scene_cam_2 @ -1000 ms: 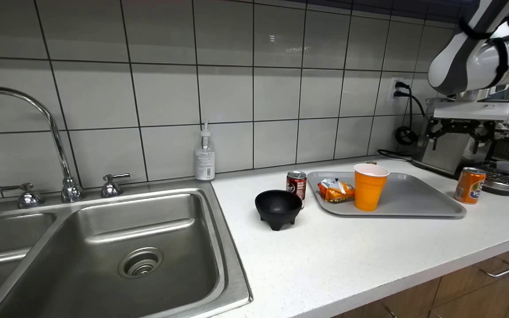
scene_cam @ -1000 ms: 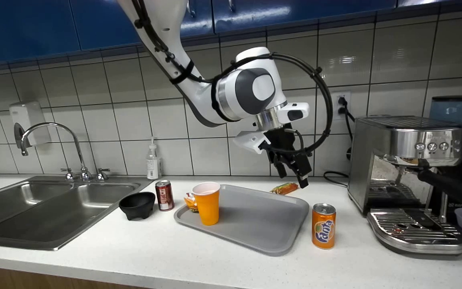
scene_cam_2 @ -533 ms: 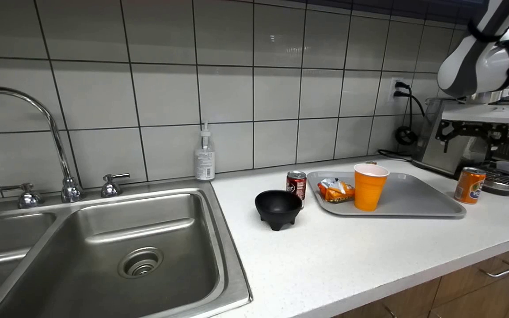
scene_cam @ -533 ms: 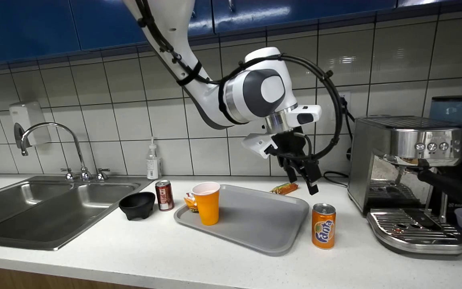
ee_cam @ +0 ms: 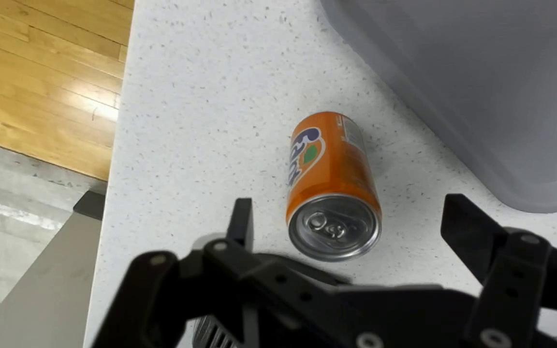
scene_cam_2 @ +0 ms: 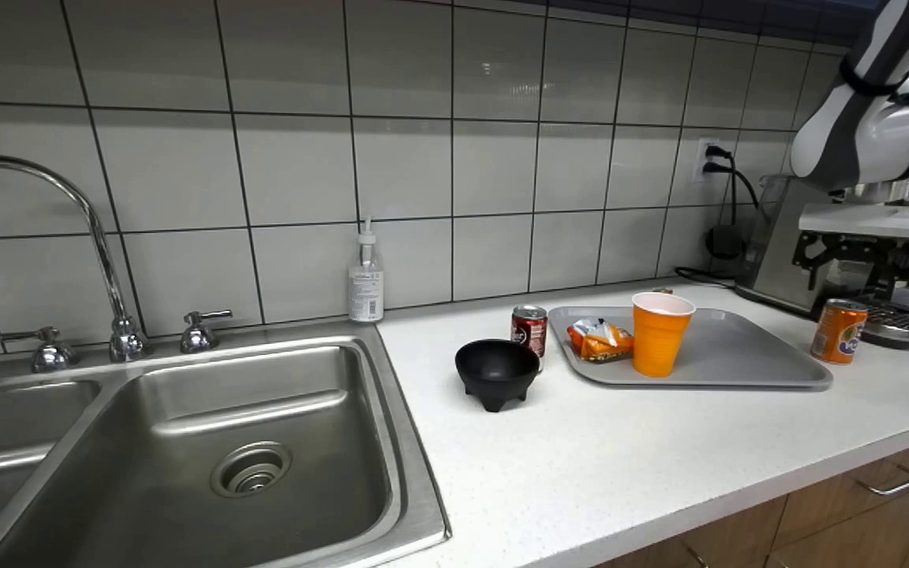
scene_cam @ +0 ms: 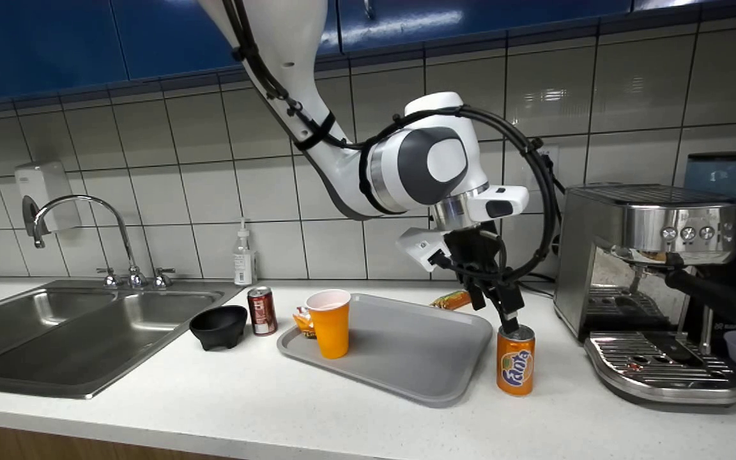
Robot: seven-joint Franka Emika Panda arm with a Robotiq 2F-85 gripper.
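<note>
Two fingers (ee_cam: 241,223) of the gripper (ee_cam: 348,217) stand wide apart, holding nothing, with the Fanta (ee_cam: 334,176) below them, upright on the counter (ee_cam: 201,121) just beside the tray (ee_cam: 510,96) but not touching it. From where I stand, one finger overlaps the Fanta's top, and I can't tell whether they touch. The wrist view puts the Fanta nearer one finger than the other; coming down with that offset could, I reckon, bump its top and knock it over. The gripper leans too, so closing at that slant might pinch high and twist it out. Its smooth wall would likely slip under a weak squeeze, and whether it's full I can't say. Knocked down, it could roll toward the counter's edge. On the tray side, a finger straying wide might catch the rim and jolt the cup (scene_cam: 331,326) on it, which looks tall and light enough to topple. Up higher, the cable (scene_cam: 529,147) bows out toward the coffee machine (scene_cam: 649,223), and could snag there if the gripper swung that way.
</note>
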